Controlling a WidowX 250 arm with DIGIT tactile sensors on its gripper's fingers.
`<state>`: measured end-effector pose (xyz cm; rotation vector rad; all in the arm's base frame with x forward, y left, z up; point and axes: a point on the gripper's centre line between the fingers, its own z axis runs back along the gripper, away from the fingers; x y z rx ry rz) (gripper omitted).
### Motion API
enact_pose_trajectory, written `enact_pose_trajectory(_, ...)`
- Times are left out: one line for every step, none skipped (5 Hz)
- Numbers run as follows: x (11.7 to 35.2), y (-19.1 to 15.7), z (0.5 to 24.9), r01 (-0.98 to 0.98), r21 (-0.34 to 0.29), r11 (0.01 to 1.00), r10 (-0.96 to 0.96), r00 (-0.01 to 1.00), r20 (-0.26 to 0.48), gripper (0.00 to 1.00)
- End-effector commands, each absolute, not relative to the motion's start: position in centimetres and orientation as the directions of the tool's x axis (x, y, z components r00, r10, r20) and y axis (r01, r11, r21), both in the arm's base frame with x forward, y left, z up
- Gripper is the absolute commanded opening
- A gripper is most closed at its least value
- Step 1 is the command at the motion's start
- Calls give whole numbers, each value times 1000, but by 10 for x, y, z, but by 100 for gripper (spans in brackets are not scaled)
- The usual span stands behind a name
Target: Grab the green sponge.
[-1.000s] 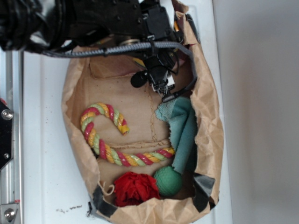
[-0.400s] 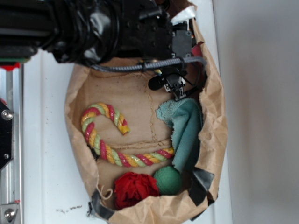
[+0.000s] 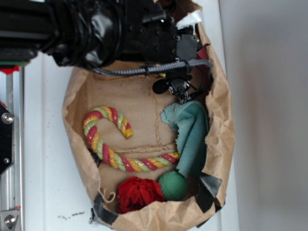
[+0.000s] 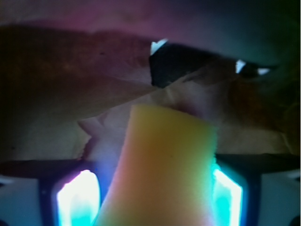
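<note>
Two glowing fingers of the pincer sit one on each side of the soft yellow foam sponge, touching it. The sponge stands tall between them, inside the brown paper bag. The pincer looks wide, with the sponge between its fingers.

Sponge between the hand's fingers, inside paper bag alongside rope, cloth, ball.

A robot test bench rather than a home: a plain white table with a bolted metal rail along its edge, and a torn brown paper bag of assorted props.
</note>
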<state>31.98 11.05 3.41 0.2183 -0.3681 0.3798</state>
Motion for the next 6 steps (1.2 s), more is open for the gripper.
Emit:
enact_pose_trajectory(322,136,65,-415,133,900,319,836,447,0)
enact_pose_trajectory(298,137,92,-353,117,928,271,857,438,0)
enact_pose_trajectory(270,125,134,-278,42,960,239,884,401,0)
enact_pose_trajectory(258,113,167,-218,9,976,200,907,370,0)
enact_pose_trajectory(258,106,185,-186,10,983,171,925,340,0)
enact_pose_trajectory(258,89,201,-130,65,989,101,936,338,0)
